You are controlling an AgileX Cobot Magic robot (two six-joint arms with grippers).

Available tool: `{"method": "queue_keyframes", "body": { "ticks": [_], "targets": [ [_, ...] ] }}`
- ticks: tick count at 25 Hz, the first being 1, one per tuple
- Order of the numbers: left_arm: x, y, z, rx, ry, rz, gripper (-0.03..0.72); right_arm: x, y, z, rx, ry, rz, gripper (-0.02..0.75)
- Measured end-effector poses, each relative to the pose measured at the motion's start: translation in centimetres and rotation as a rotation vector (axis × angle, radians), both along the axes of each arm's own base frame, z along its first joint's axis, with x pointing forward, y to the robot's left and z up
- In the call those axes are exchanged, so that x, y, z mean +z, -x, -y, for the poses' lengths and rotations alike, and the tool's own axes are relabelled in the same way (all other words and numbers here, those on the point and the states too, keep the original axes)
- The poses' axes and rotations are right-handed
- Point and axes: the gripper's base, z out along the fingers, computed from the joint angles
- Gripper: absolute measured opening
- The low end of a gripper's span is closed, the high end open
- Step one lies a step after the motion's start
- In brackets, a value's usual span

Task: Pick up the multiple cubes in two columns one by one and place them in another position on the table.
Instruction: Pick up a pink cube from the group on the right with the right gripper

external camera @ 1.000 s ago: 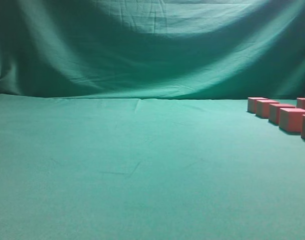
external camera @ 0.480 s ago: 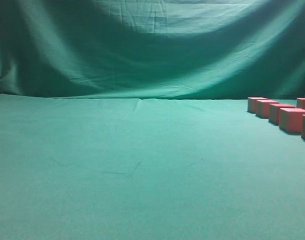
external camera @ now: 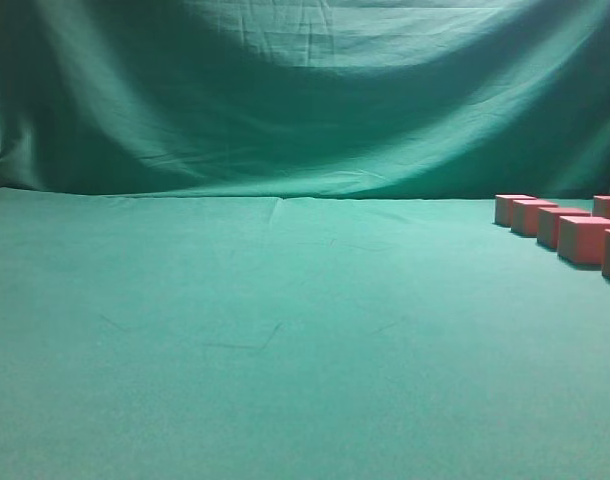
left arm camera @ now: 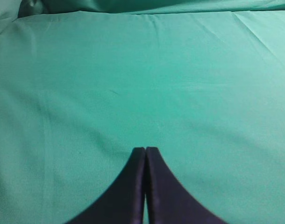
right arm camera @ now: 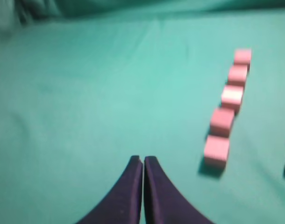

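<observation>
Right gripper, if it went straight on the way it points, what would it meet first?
Probably only the green cloth table; the shut right gripper points left of the salmon-pink cubes, though depth is unclear.

The exterior cam is sitting above object height, looking along the table toward the draped backdrop, with the cubes squeezed in at its far right edge. Both wrist cams are looking down at a slant over their own fingertips, the left gripper and the right gripper, from above the cloth. The right wrist view is sharing that same column of cubes with the exterior view, while the left one is catching only cloth.
</observation>
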Motion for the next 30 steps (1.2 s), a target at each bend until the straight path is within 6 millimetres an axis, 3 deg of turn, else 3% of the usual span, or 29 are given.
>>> {"method": "queue_keyframes", "body": {
  "ticks": [7,11,16,21,28,30],
  "targets": [
    [0.0,0.0,0.0,0.0,0.0,0.0,0.0,0.5,-5.2,-1.1,-0.002,0.233,-0.408,0.0],
    [0.0,0.0,0.0,0.0,0.0,0.0,0.0,0.6,-8.0,-1.5,-0.06,0.281,-0.524,0.0],
    [0.0,0.0,0.0,0.0,0.0,0.0,0.0,-1.0,-11.0,-2.6,-0.076,0.343,-0.638,0.0],
    [0.0,0.0,0.0,0.0,0.0,0.0,0.0,-3.1,-13.3,-3.7,-0.108,0.494,-0.684,0.0],
    [0.0,0.0,0.0,0.0,0.0,0.0,0.0,-5.2,-15.7,-4.8,-0.116,0.522,-0.664,0.0],
    [0.0,0.0,0.0,0.0,0.0,0.0,0.0,-5.7,-16.2,-5.0,-0.111,0.526,-0.649,0.049]
  ]
}}
